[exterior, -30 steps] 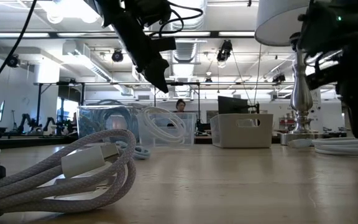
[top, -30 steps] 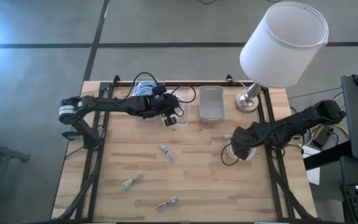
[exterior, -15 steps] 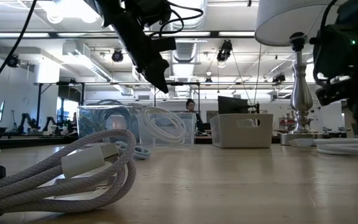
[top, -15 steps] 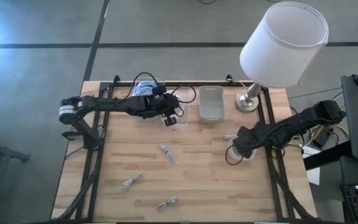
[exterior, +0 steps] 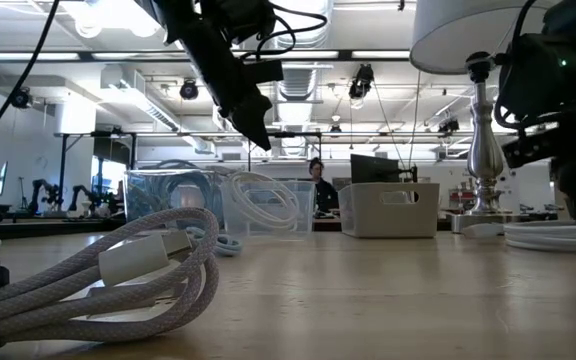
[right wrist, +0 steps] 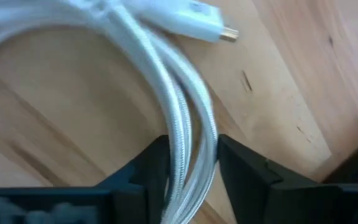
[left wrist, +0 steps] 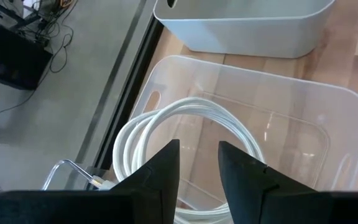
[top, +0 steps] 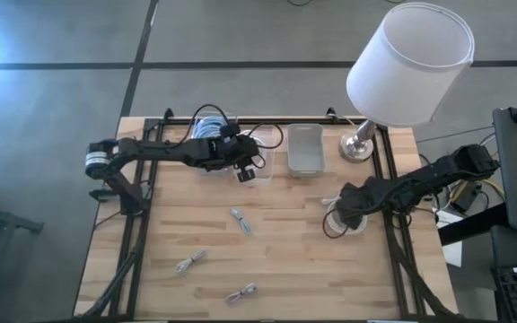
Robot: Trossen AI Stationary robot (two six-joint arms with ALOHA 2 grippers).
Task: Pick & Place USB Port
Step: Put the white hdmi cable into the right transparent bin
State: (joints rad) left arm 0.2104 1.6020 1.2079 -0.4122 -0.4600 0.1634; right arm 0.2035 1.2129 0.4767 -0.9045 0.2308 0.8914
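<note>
A coiled white USB cable [top: 335, 222] lies on the table near its right edge. Its plug [right wrist: 188, 17] and braided strands show in the right wrist view. My right gripper [top: 349, 213] is low over it, closing on the strands [right wrist: 191, 155]. My left gripper [top: 246, 172] hangs open above a clear bin [top: 260, 161], with its fingers [left wrist: 166, 171] over a white cable coil [left wrist: 185, 124] resting on the bin's floor. In the low view the left gripper [exterior: 248, 105] is raised above the bin [exterior: 268, 205], and the right arm [exterior: 568, 120] shows at the right. My right gripper is closing on several braided strands of the white cable's coil [right wrist: 194, 134] between its two fingers [right wrist: 157, 168], a short way from the plug. The fingers come from above, across the strands. The coil [exterior: 558, 236] lies on the table.
A white bin [top: 305, 148] stands right of the clear bin, and a clear box of cables [top: 209, 130] left of it. A lamp base [top: 359, 145] stands at the far right corner under its shade [top: 409, 63]. Three more bundled cables lie near the middle and near edge [top: 240, 220], [top: 191, 262], [top: 240, 292].
My right gripper has shifted a little toward the table's right edge, then slightly back, staying low over the coiled cable. The cable remains on the table. My left arm has kept still above the clear bin.
</note>
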